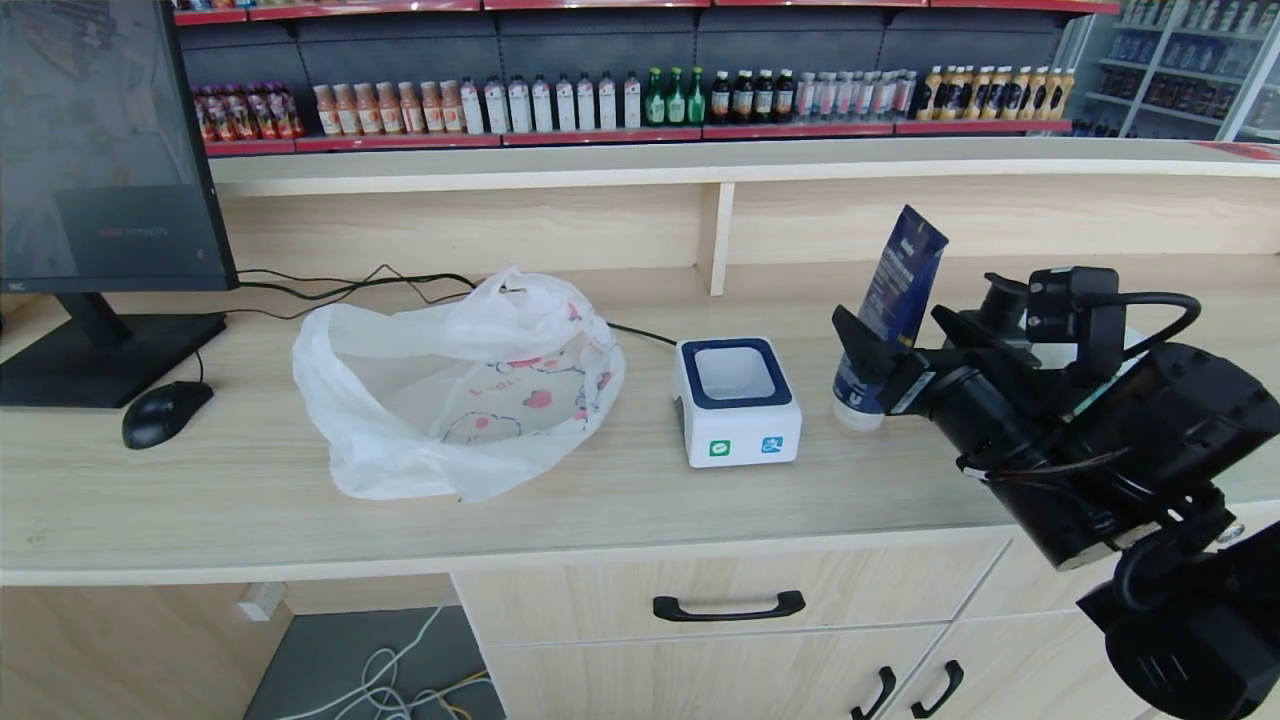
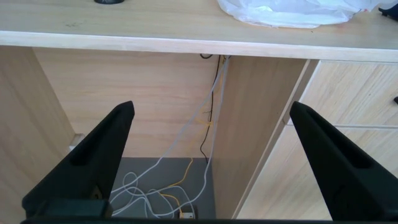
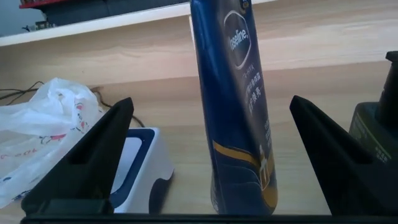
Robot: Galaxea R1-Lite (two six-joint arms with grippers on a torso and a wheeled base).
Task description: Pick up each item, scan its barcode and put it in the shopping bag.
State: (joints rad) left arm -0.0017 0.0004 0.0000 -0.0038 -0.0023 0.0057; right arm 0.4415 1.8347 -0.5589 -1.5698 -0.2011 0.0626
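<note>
I see the blue tube (image 1: 890, 310) standing cap-down on the desk (image 1: 620, 500), right of centre in the head view, just right of the scanner (image 1: 738, 400). My right hand (image 1: 893, 330) is open, fingers spread either side of the tube. The shopping bag (image 1: 455, 385) lies left of the scanner. My left hand (image 2: 211, 109) hangs open below the desk edge.
</note>
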